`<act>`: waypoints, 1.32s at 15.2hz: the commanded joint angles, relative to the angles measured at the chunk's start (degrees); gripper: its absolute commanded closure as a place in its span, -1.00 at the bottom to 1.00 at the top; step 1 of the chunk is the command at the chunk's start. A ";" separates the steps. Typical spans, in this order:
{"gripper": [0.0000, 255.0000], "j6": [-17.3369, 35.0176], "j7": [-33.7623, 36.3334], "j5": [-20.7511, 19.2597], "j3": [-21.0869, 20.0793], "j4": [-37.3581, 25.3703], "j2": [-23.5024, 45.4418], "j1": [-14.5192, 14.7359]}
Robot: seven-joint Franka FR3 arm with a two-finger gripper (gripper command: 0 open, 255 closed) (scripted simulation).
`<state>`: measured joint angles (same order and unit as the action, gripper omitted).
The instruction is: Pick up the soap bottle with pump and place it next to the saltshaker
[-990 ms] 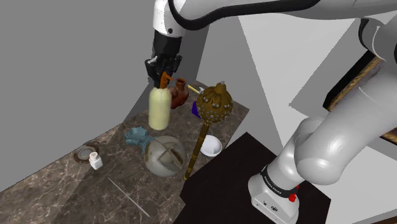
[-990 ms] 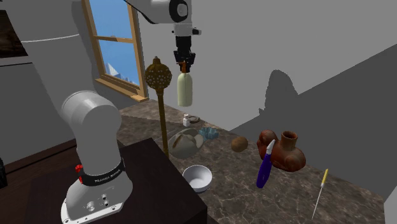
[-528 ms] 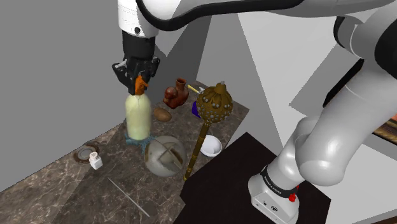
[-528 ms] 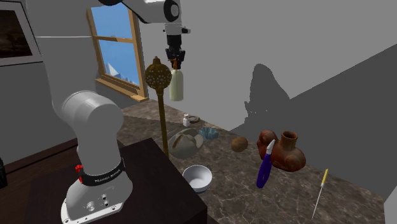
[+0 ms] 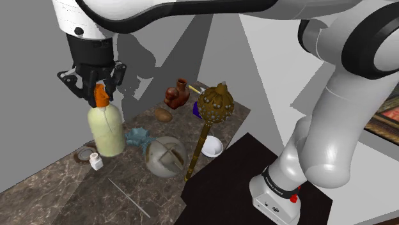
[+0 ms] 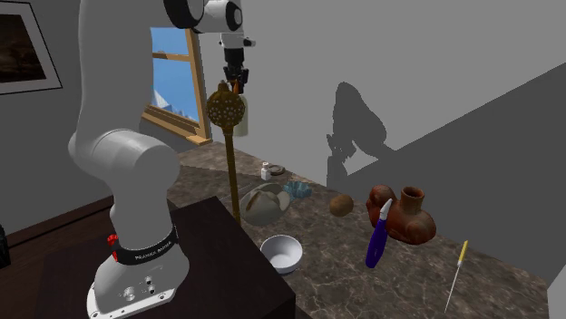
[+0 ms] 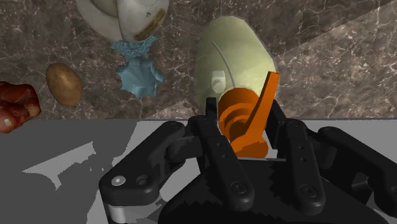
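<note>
Dark marbled desk (image 5: 64, 192), grey walls, window (image 6: 172, 82) at the second exterior view's left. Jaws closed on the orange pump (image 7: 245, 121) of the pale yellow-green soap bottle (image 5: 107, 131), one finger on each side. Bottle hangs upright beneath them, clear of the desk. In the shoulder view its base appears just over the white saltshaker (image 5: 96, 161); the depth between them cannot be told. Small round dish (image 5: 85, 154) just beside the shaker. Blue-green crumpled object (image 5: 137, 136) near the bottle, then grey round vessel (image 5: 166, 155), potato (image 5: 164, 115), brown jug (image 5: 177, 94). Tall brass-coloured ornament (image 5: 214, 105) stands near a white bowl (image 5: 213, 146). Thin rod (image 5: 128, 197) lies on the desk.
</note>
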<state>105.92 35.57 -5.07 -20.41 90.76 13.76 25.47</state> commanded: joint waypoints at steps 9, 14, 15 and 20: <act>1.00 -4.10 7.83 -5.26 -1.04 -16.86 13.67 7.84; 1.00 -0.26 8.07 -5.37 -0.93 -13.00 13.68 7.46; 1.00 0.48 8.12 -5.41 -0.90 -12.30 13.73 7.41; 1.00 4.06 8.40 -5.69 -0.73 -9.13 14.20 7.20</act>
<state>109.39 43.89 -10.64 -21.20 81.42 27.63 32.62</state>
